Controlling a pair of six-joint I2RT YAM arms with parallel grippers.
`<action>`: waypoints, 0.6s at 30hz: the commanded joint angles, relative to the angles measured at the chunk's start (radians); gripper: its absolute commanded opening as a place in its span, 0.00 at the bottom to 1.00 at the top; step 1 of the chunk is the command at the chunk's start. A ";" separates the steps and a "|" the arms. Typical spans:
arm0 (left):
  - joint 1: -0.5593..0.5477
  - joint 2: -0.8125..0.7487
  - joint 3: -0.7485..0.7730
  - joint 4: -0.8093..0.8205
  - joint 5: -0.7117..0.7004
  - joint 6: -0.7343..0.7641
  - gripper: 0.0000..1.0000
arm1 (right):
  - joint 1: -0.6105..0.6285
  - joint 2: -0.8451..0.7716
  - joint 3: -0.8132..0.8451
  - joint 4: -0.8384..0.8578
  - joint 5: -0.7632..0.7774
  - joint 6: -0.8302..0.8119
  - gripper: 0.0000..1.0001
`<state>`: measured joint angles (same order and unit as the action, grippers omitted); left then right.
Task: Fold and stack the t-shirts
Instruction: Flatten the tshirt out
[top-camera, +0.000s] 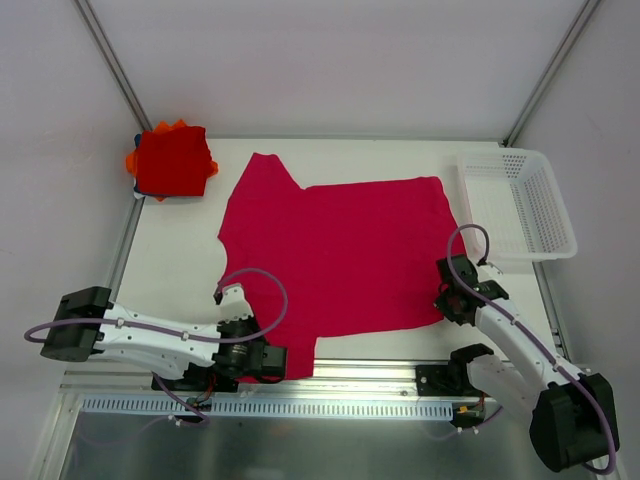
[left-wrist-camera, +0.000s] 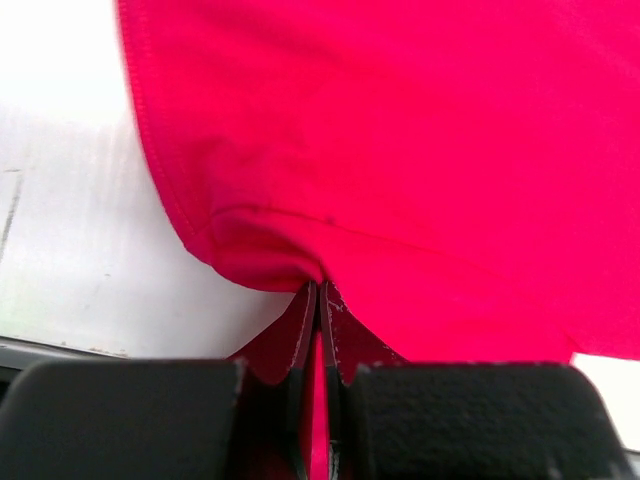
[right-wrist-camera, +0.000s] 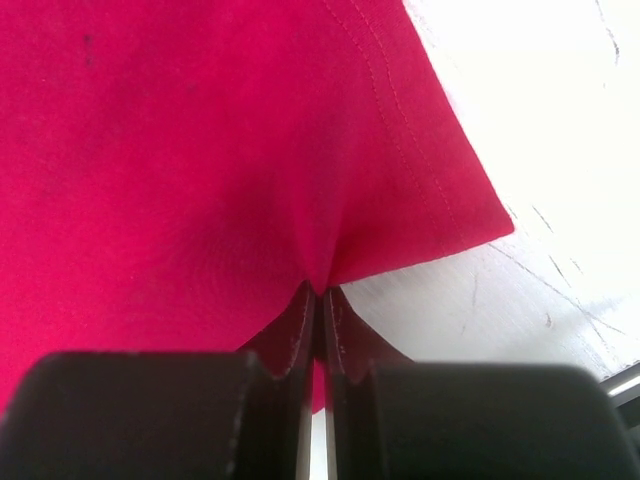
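Crimson-pink t-shirt (top-camera: 340, 250) lies spread nearly flat across the middle of the white counter (top-camera: 170, 250), one layer thick, a few low wrinkles. It appears to lie sideways: straight stitched edge toward the right, sleeve-like flaps at far left and near left.

Left end effector (left-wrist-camera: 318, 290): closed on the near-left flap, a small pleat of cloth pinched between the jaws, stitched hem just beyond the tips.
Right end effector (right-wrist-camera: 318, 292): closed on the near-right corner, cloth drawn up into a small peak at the tips, double-stitched edge running off beside it.

Folded stack (top-camera: 172, 160) sits in the far-left corner, well apart from the spread shirt: bright red on top, orange and a blue edge showing beneath. White perforated basket (top-camera: 560, 215) on the far right, just beside the shirt's right edge.

Handling, as judged:
- Light, thin knit, fully limp. No stiffness to carry a fold, so it will sag between the two grips.
- Not fragile and not slippery. Likely to drag on the counter and bunch if pulled low.
- Best holds are hems and corners, where stitching gives the jaws some bulk.
- Present two-corner hold along the near edge suits lifting that edge over toward the far one. Uneven lift would skew the crease.
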<state>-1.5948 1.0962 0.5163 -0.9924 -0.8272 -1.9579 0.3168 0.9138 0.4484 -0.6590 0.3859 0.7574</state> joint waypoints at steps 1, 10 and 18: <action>0.016 -0.022 0.056 -0.026 -0.061 0.063 0.00 | 0.005 -0.029 0.010 -0.047 0.030 -0.018 0.01; 0.155 -0.153 0.091 -0.023 -0.096 0.252 0.00 | 0.005 -0.026 0.064 -0.048 0.034 -0.042 0.01; 0.346 -0.225 0.192 -0.012 -0.168 0.490 0.00 | 0.005 0.043 0.191 -0.013 0.064 -0.104 0.01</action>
<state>-1.2926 0.8772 0.6468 -0.9928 -0.9112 -1.6035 0.3168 0.9352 0.5667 -0.6842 0.4065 0.6918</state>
